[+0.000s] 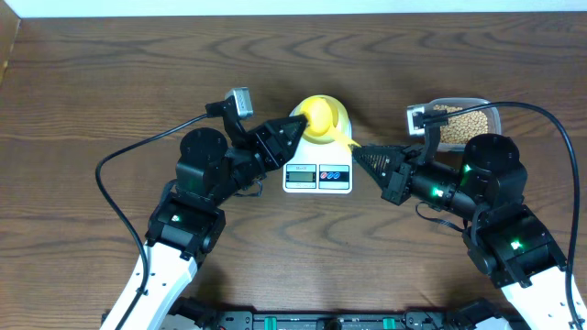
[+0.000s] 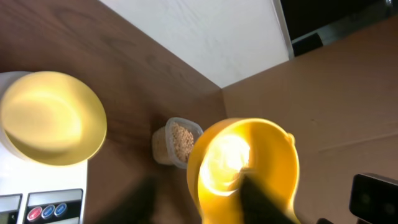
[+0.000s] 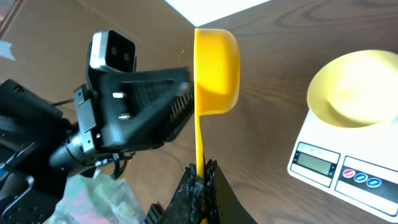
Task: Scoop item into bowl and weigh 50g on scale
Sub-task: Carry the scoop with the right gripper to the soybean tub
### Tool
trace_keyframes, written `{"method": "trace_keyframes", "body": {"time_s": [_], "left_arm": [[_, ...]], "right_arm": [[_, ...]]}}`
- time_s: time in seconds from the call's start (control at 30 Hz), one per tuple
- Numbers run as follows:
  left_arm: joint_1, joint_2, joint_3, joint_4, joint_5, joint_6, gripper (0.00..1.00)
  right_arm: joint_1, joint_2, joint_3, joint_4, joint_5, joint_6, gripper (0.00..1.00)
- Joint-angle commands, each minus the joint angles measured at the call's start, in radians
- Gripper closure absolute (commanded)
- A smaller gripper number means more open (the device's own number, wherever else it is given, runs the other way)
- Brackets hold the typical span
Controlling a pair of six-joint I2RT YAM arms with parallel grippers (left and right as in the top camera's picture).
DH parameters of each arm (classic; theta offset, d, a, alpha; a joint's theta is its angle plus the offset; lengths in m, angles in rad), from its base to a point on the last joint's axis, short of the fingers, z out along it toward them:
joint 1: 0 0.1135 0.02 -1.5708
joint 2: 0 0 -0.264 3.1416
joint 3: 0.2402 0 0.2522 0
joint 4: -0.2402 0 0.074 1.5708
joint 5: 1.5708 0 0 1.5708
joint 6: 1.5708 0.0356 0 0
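Your right gripper [image 3: 202, 177] is clenched on the thin handle of the yellow scoop [image 3: 217, 68]. The scoop's cup stands up ahead of the fingertips and looks empty. Your left gripper [image 3: 183, 99] sits right against the cup's far side, and its jaws are parted, though you cannot tell whether they are still moving. Make sure the left is clear before you carry the scoop off, or the 2 arms may pull against each other.

The beans [image 1: 454, 124] lie in the clear tub [image 1: 468, 101], behind your right gripper and close by its wrist. Draw back toward it slowly and keep the cup level. The bowl [image 3: 357, 87] sits empty on the scale [image 3: 323, 163], below the cup. Lift clear so the handle doesn't nudge it.
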Motion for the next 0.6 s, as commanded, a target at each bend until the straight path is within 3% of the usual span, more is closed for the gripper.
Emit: {"method": "trace_keyframes", "body": {"time_s": [0.0,0.07,0.27,0.4,0.57], "left_arm": [[0.000,0.002,0.005,0.005,0.013,0.013,0.15],[0.000,0.002,0.005,0.005,0.013,0.013,0.09],[0.000,0.002,0.005,-0.014,0.014,0.016,0.06],[-0.001,0.002,0.005,-0.119,0.039,0.232,0.06],[-0.002,0.002,0.043,-0.346,-0.003,0.386,0.06]], "right_arm": [[-0.006,-0.002,0.019,0.003,0.121,-0.001,0.99],[-0.008,-0.002,0.019,0.003,0.188,-0.001,0.99],[-0.116,-0.002,0.076,-0.047,0.318,-0.039,0.98],[-0.217,-0.002,0.187,-0.237,0.329,-0.097,0.98],[-0.320,0.032,0.346,-0.532,0.425,-0.164,0.98]]}}
